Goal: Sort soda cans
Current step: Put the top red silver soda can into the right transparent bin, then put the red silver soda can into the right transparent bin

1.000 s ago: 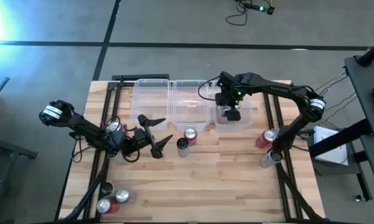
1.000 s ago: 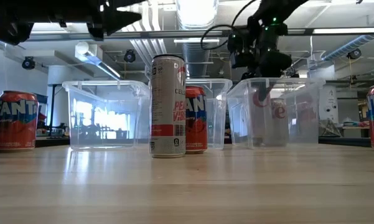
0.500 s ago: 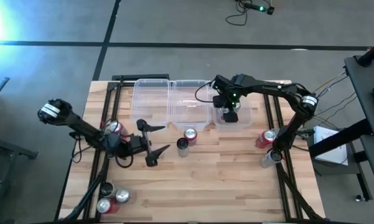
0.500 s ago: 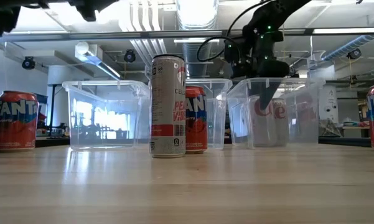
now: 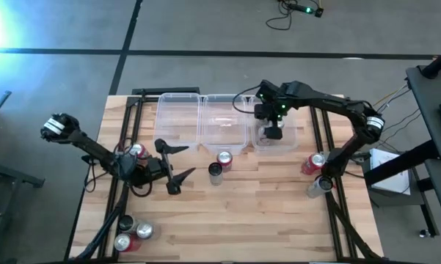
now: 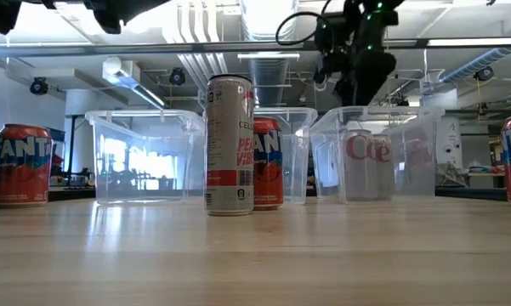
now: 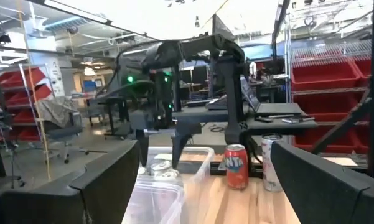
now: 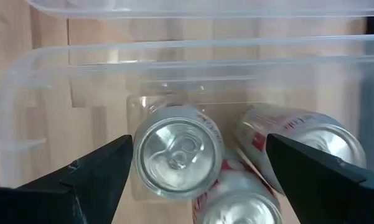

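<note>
My right gripper [image 5: 273,129] hangs open over the right clear bin [image 5: 296,136], above its rim in the low view [image 6: 360,83]. Three silver-topped cans [image 8: 176,154] are in that bin, one upright and two leaning. My left gripper [image 5: 175,163] hovers open above the table's left half and touches nothing. A red can [image 5: 224,159] and a tall pale can [image 6: 229,144] stand upright mid-table. A red Fanta can [image 5: 136,151] stands beside the left arm. A red can [image 5: 313,163] and a silver can [image 5: 319,185] stand at the right.
Three clear bins sit side by side at the far edge: left [image 5: 179,117], middle [image 5: 224,117] and right. Several cans [image 5: 132,233] cluster at the near left corner. Bare wood [image 5: 249,220] stretches across the near half.
My right gripper dipped into the right bin, then rose clear above its rim. My left gripper drew back toward the table's left and near edges and stayed open.
</note>
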You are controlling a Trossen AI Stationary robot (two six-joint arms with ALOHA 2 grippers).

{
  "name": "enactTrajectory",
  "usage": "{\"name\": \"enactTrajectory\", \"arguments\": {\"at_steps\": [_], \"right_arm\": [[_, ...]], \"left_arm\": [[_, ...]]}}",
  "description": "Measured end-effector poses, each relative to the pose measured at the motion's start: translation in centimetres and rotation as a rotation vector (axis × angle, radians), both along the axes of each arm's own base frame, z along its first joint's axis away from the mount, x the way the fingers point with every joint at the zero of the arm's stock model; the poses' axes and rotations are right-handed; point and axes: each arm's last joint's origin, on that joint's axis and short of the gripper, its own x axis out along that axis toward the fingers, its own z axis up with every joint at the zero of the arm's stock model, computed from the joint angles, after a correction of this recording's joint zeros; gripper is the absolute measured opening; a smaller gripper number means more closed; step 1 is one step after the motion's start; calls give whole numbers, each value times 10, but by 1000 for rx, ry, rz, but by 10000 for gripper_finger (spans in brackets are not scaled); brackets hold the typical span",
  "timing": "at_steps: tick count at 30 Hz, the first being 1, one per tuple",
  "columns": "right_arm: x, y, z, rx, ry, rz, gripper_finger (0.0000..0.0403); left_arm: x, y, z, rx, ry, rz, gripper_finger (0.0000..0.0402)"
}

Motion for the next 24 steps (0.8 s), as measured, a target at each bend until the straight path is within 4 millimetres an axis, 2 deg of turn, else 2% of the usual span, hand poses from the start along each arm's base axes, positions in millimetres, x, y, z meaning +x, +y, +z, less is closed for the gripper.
{"name": "enactTrajectory", "arguments": {"at_steps": [4, 7, 10, 15, 19, 24], "right_arm": [[-8, 7, 16, -65, 51, -18, 363], [-9, 18, 38, -65, 32, -78, 363], [-5, 38, 60, -60, -52, -107, 364], [6, 79, 81, -81, -222, -9, 364], [16, 111, 89, -74, -320, 77, 364], [28, 142, 89, -49, -387, 156, 364]], "left_arm": [[-2, -2, 0, 4, 19, -14, 345], [-5, -4, 1, 28, 34, -27, 345], [-10, -6, 4, 8, 51, 7, 345], [-23, -14, 20, -60, 191, 101, 345], [-36, -15, 39, -263, 339, 47, 345], [-46, -17, 46, -587, 733, -27, 345]]}}
